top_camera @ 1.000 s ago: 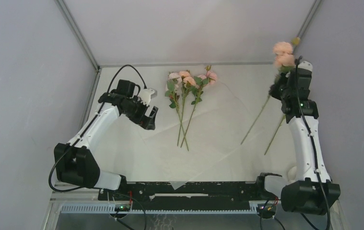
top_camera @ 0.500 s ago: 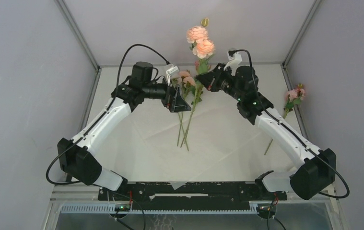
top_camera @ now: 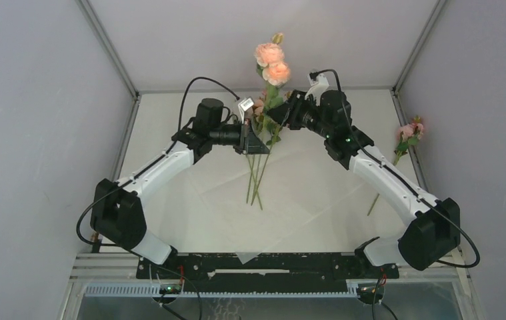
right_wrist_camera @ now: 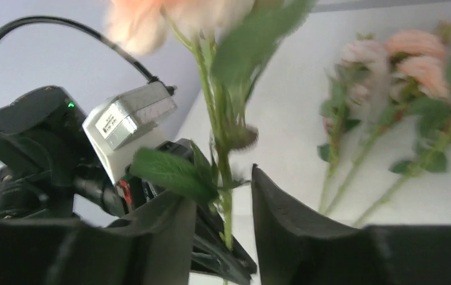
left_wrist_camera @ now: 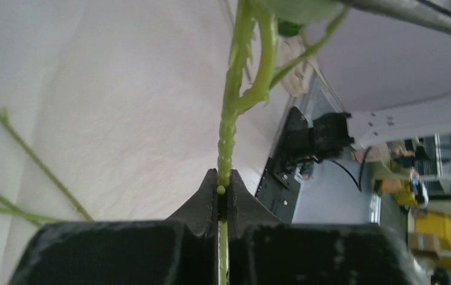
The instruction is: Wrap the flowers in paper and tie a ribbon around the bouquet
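Flowers (right_wrist_camera: 425,66): lying on the paper (top_camera: 303,200), heads at its far edge.
Raised stem (top_camera: 270,63): upright above the paper's far edge.
Left tool (left_wrist_camera: 218,193): clamped on that stem.
Right tool (right_wrist_camera: 224,190): jaws parted, stem in the gap.
Your obstacles: both tools crowd together there; stray flower (top_camera: 410,129) right of the paper.
Edges: walls close the bench (top_camera: 153,127) around the paper.
Wrist views: only they show you the pinch and the gap.

Flowers (right_wrist_camera: 416,62) on paper (top_camera: 310,193), ctr table (top_camera: 153,123)
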You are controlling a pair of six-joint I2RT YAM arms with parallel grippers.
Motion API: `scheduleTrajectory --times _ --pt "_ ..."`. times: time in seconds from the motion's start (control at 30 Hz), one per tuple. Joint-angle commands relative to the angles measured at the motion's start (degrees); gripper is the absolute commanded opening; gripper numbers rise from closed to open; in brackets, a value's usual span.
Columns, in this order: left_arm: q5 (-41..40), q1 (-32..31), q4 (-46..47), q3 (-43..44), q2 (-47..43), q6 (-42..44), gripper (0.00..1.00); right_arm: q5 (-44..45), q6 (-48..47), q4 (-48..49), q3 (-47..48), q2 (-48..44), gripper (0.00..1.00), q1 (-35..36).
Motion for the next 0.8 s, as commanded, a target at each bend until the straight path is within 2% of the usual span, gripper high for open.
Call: scheduleTrajectory --times 0.0,0.07,0.13,0.27,0.37,0.4,0.43,0.5,0.53,0.57,0.7,0.77 --pt "-14.2 1.4 6.3 -5.6 1.1 -12.6 0.0 9.4 -6.6 -17.9 3.1 -1.8 0.57 -4.4" --pt "-17.7 2.1 7.1 -5.8 4.7 -16.2 0.0 20.7 -8.6 -24.8 3.1 -2.8 0.66 -6.9" --pt "-19.0 2.2 6.4 -3.0 9.8 -17.2 0.0 27.5 -10.8 -29.5 2.5 -3.4 0.67 -10.0" --pt "-22.7 2.1 1.1 4.4 19.7 -16.4 0.0 31.0 -12.6 -37.2 0.7 -3.4 0.69 -18.0" --pt "-26.0 1.9 -1.5 6.3 22.9 -15.6 0.02 33.4 -13.1 -40.7 -1.7 -3.0 0.7 -25.1" --pt "-27.2 1.9 -1.6 6.0 23.3 -15.5 0.16 34.6 -13.1 -41.6 -2.4 -2.3 0.7 -27.7" --pt "-28.6 1.8 -2.1 5.8 23.4 -15.8 0.39 35.5 -13.1 -42.2 -2.9 -1.6 0.7 -30.7" --pt "-30.5 1.8 -4.4 6.0 22.8 -15.8 0.73 37.6 -13.0 -42.5 -3.6 0.4 0.71 -36.5" --pt "-31.5 1.7 -6.1 6.3 22.1 -15.3 0.95 37.6 -13.1 -42.0 -3.6 1.6 0.72 -38.8" --pt "-32.3 1.5 -7.6 6.5 21.1 -14.7 0.99 36.7 -13.3 -41.1 -3.7 3.2 0.73 -41.3" --pt "-35.0 1.4 -11.4 6.2 14.0 -11.5 1.0 29.0 -13.1 -38.2 -0.9 10.7 0.78 -48.9" --pt "-35.5 1.4 -12.8 6.2 11.1 -9.2 1.0 27.8 -13.1 -37.2 1.0 14.4 0.87 -51.1"
